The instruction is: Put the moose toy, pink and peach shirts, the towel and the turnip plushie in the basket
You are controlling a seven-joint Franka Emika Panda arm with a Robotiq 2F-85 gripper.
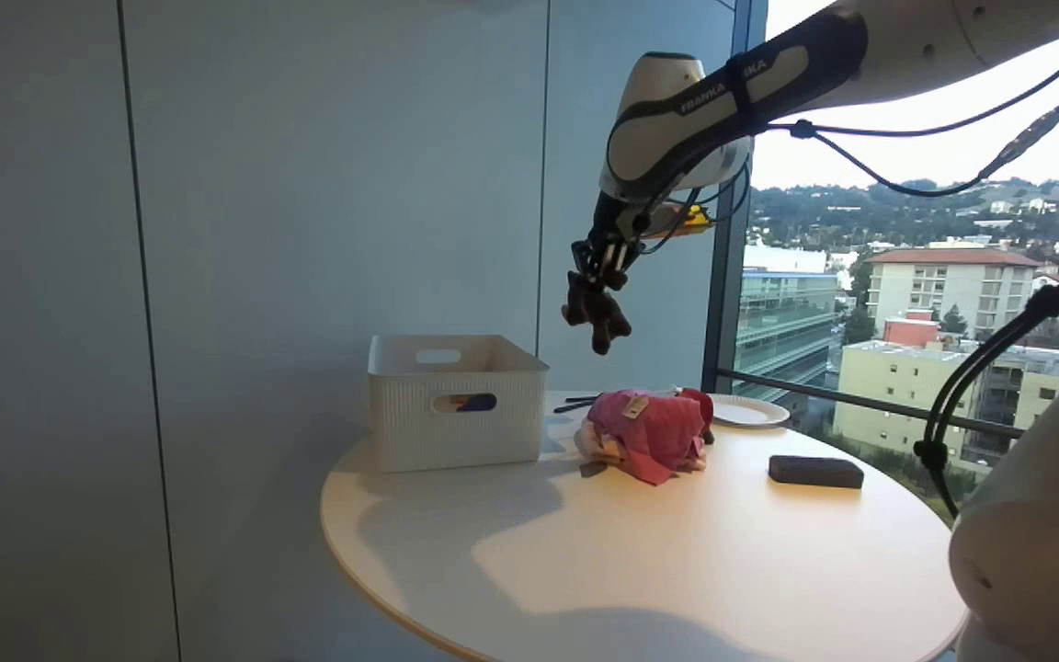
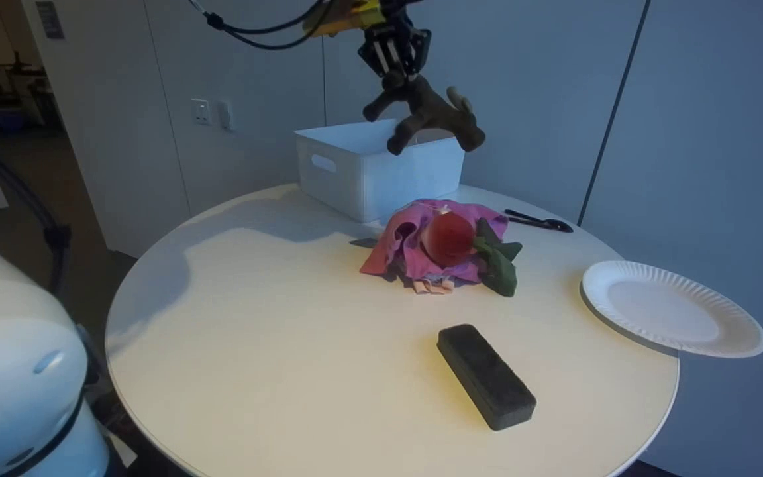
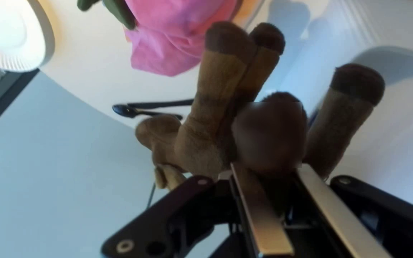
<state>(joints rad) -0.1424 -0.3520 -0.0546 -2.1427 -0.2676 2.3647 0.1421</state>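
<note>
My gripper [image 1: 609, 265] is shut on the brown moose toy [image 1: 597, 314] and holds it in the air. In an exterior view the toy [image 2: 431, 109] hangs above and in front of the white basket [image 2: 332, 182]. In the wrist view the gripper's fingers [image 3: 266, 170] pinch the toy's rear, its legs pointing outward. The pink shirt [image 1: 663, 430] lies crumpled on the table beside the basket, with peach cloth [image 2: 433, 286] showing under it. The red turnip plushie [image 2: 448, 238] with green leaves rests against the pink shirt. I cannot make out the towel for certain.
A small grey piece [image 2: 363, 243] sticks out beside the pile. Black utensils [image 2: 540, 222] lie behind it. A white paper plate [image 2: 666, 311] overhangs the table edge. A dark block [image 2: 486, 377] lies nearer. Something blue [image 1: 476, 403] shows through the basket's handle hole.
</note>
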